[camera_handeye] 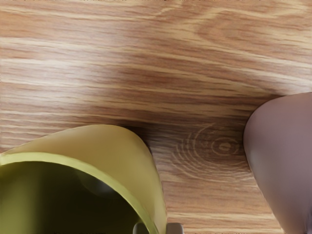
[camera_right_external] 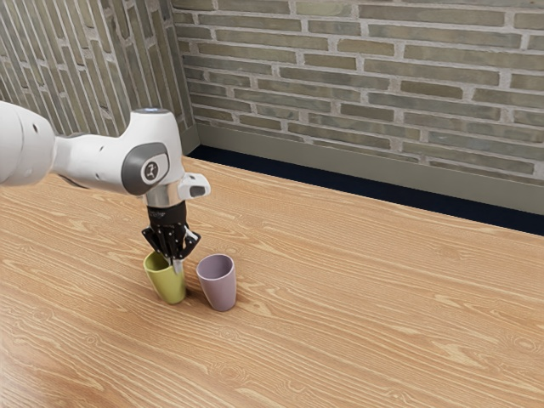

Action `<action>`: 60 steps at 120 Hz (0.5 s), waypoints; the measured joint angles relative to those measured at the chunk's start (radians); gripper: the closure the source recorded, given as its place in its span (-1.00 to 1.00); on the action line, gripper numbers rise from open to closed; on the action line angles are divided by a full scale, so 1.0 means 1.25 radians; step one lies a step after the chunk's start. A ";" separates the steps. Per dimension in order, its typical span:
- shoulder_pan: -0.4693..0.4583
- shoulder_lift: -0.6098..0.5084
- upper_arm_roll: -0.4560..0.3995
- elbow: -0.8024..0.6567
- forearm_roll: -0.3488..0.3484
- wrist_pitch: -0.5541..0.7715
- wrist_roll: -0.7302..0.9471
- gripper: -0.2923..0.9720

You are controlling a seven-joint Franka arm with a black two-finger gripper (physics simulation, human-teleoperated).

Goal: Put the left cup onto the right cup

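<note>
The fingers (camera_right_external: 177, 264) pinch the rim wall of the yellow-green cup (camera_right_external: 166, 280) on its 3 o'clock side, a one-sided hold that could let it tilt and clip the mauve cup (camera_right_external: 218, 282) standing just beside it at 3 o'clock on the wood-grain counter (camera_right_external: 382, 297), before a brick wall (camera_right_external: 382, 76).

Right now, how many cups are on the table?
2. The yellow-green cup sits under the pincer; the purple cup stands apart from it, toward the exterior view's right. None seem hidden.
</note>
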 joint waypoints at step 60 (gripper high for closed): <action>-0.005 -0.067 -0.001 -0.005 0.017 -0.037 -0.021 0.70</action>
